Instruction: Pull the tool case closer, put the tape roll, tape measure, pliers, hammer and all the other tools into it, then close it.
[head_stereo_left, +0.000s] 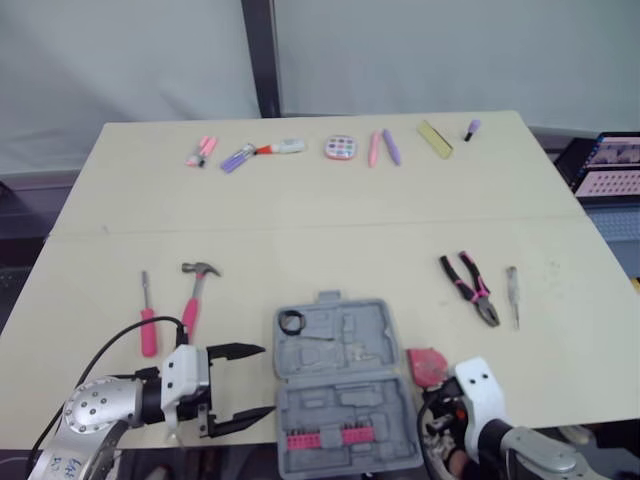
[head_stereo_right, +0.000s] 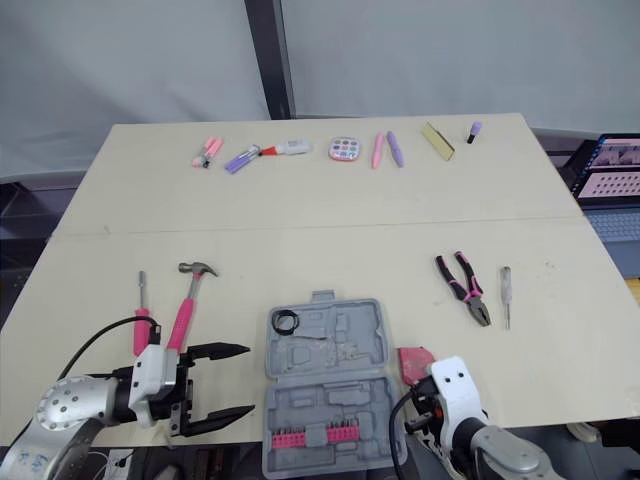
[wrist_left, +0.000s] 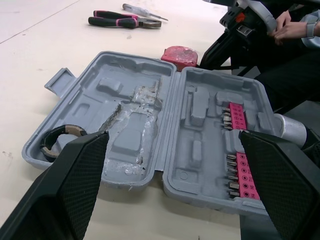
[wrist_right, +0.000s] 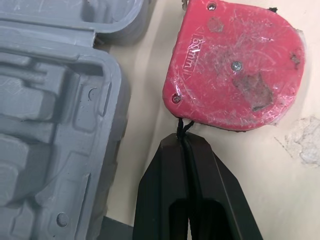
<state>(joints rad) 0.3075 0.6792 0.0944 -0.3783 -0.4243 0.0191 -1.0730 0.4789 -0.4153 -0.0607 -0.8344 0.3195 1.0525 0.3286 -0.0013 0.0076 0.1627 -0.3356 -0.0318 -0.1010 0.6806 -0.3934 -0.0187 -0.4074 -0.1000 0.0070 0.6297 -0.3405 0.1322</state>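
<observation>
A: Where's the tool case (head_stereo_left: 345, 395)?
B: Lower middle of the head view, lying open, with the tape roll (head_stereo_left: 291, 322) in its upper-left pocket.
A: And the claws?
B: The left gripper (head_stereo_left: 266, 380), lower left beside the case, is spread wide. The right gripper (wrist_right: 184, 142), lower right, is pinched together on the cord (wrist_right: 183, 127) of the red tape measure (wrist_right: 235, 65), just right of the case.

Bright, even light — faint soft shadows edge the tool case (head_stereo_left: 340, 400).
</observation>
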